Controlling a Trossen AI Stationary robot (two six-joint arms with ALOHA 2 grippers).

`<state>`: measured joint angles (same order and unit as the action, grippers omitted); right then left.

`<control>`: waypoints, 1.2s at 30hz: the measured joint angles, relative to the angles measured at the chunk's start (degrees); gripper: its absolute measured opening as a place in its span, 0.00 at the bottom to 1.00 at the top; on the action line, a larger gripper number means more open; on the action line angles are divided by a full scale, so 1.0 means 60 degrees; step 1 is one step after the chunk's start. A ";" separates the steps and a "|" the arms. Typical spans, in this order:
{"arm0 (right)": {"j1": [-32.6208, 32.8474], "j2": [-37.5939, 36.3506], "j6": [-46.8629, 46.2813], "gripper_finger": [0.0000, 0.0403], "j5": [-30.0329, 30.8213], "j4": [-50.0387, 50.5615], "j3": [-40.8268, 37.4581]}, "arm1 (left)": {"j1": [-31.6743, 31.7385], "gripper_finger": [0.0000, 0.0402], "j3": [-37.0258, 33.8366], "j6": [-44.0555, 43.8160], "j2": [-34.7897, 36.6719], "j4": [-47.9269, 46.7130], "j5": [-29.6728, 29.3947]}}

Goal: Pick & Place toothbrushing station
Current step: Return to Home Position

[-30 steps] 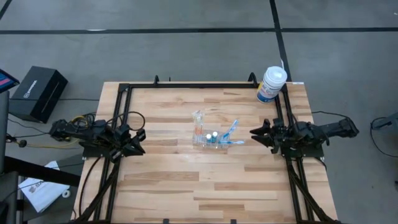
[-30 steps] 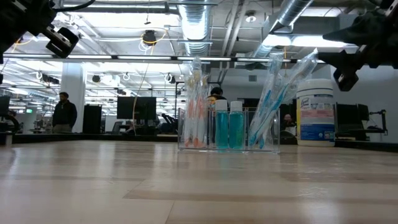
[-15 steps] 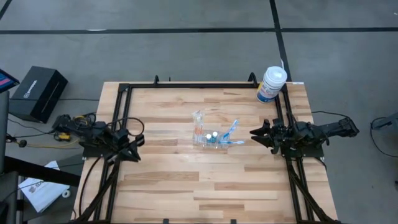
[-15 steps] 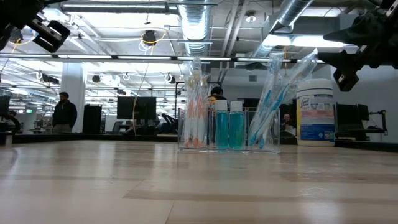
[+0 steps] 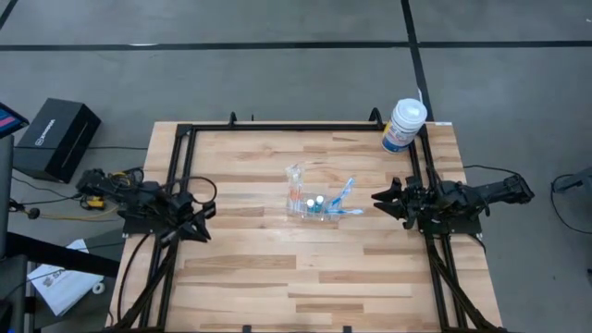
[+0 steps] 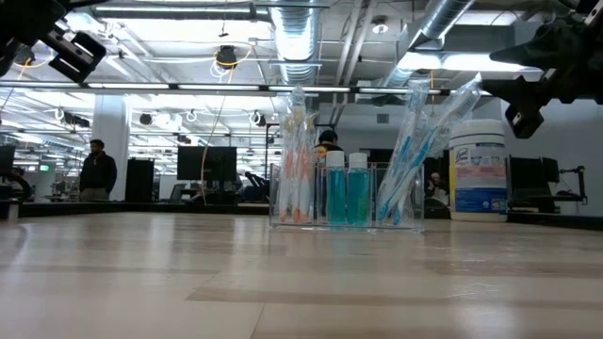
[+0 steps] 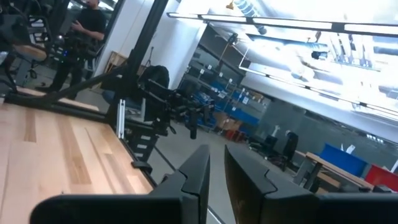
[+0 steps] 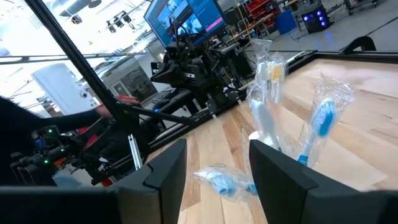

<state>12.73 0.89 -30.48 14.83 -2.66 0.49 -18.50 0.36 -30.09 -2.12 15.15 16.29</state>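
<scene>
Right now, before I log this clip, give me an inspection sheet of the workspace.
Surface: light wooden plank table edged by a black frame.
Job's things: small clear plastic organizer upright at the table's middle, holding wrapped orange toothbrushes, two teal white-capped bottles and wrapped blue toothbrushes that lean outward.
Clutter: big white blue-labelled canister at the far right corner.
Grippers: left gripper by the left edge, fingers nearly together, empty; right gripper by the right edge, open, empty, facing the organizer.
Cables: bundle with yellow strands behind the left arm, off the table.
Surroundings: black box on the floor at left; a person standing far off.
</scene>
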 joint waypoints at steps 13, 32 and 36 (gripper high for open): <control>0.0000 0.0004 0.0000 0.42 0.0000 0.0004 0.0000 | 0.0004 0.11 0.0000 0.0000 -0.0807 0.0056 0.0000; 0.0000 0.0004 0.0004 0.41 0.0000 0.0004 0.0000 | 0.0007 0.11 0.0000 0.0000 -0.1793 0.0068 0.0000; 0.0000 0.0004 0.0002 0.42 0.0000 0.0004 0.0000 | 0.0007 0.11 0.0000 0.0000 -0.1833 0.0071 0.0000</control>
<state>12.73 0.91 -30.47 14.83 -2.63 0.49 -18.46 0.36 -30.09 -13.13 15.57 16.29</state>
